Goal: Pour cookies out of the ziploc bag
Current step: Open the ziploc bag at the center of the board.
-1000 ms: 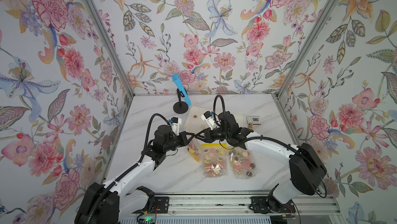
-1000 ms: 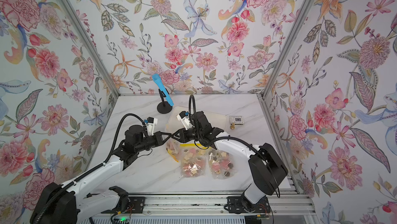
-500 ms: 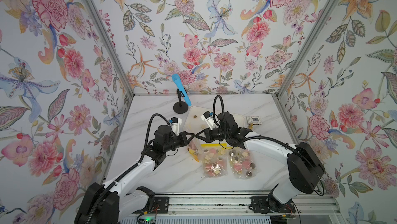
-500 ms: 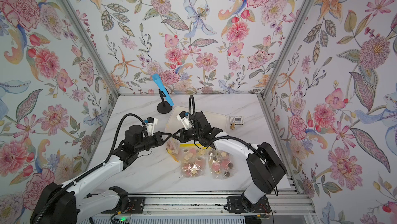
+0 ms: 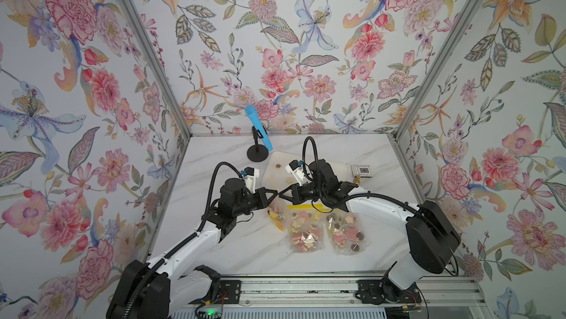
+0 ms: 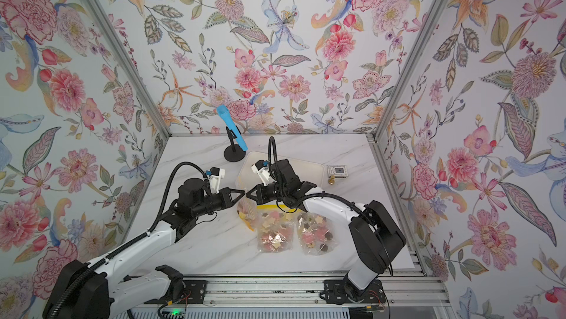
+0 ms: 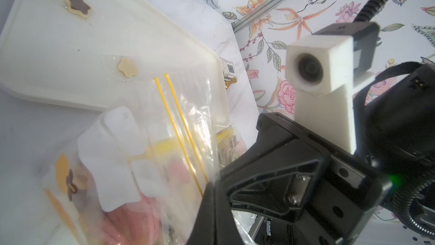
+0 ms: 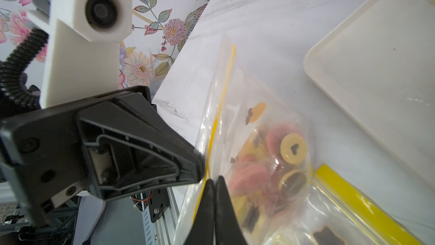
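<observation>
A clear ziploc bag (image 5: 276,208) with a yellow zip hangs between both grippers, just in front of the white tray (image 5: 337,161). My left gripper (image 5: 276,193) is shut on one lip of the bag's mouth. My right gripper (image 5: 281,195) is shut on the opposite lip, tip to tip with the left. In the right wrist view the closed right gripper (image 8: 214,179) pinches the film by the yellow zip, and pink, yellow and dark cookies (image 8: 270,161) sit inside the bag. The left wrist view shows the left gripper (image 7: 210,185) against the bag (image 7: 141,161).
Two more cookie bags (image 5: 306,231) (image 5: 346,231) lie flat on the marble table near the front. The tray holds a dark star cookie (image 7: 77,6) and a beige one (image 7: 127,67). A blue microphone on a stand (image 5: 258,132) and a small device (image 5: 362,171) stand behind.
My right gripper has closed on the bag's lip. Both arms have stayed almost where they were.
</observation>
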